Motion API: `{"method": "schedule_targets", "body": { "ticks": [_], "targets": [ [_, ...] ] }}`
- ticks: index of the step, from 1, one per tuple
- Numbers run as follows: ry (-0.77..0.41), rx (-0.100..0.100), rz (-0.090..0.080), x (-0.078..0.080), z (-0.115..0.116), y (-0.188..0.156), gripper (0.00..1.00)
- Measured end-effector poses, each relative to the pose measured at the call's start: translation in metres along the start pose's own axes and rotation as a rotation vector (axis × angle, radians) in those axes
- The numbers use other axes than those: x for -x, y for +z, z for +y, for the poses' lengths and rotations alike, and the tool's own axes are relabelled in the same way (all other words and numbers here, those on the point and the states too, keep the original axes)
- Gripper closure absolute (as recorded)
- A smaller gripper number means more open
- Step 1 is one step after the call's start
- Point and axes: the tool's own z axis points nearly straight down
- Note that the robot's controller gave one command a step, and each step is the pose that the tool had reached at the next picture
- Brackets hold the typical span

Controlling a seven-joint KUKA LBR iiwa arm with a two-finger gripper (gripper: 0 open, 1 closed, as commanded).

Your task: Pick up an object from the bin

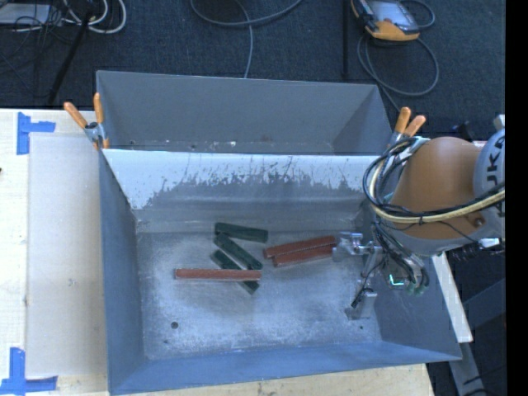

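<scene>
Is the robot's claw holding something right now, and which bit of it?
Nothing. The gripper is open over bare floor of the grey metal bin; the long reddish-brown flat bar ends just beside it, not between its fingers.

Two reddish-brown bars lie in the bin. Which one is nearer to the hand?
The thicker bar on the right, whose end nearly reaches the hand. The thinner bar lies further left, across the lower end of a dark green bar.
</scene>
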Motion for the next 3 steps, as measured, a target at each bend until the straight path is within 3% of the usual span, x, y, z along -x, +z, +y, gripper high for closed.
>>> {"method": "schedule_targets", "body": {
  "ticks": [1,2,3],
  "targets": [
    [-0.228,-0.001,-0.009,0.081,0.018,0.064,0.00],
    [-0.228,-0.002,-0.012,0.082,0.018,0.062,1.00],
    [-0.390,-0.002,-0.008,0.058,0.006,0.040,1.00]
  ]
}}
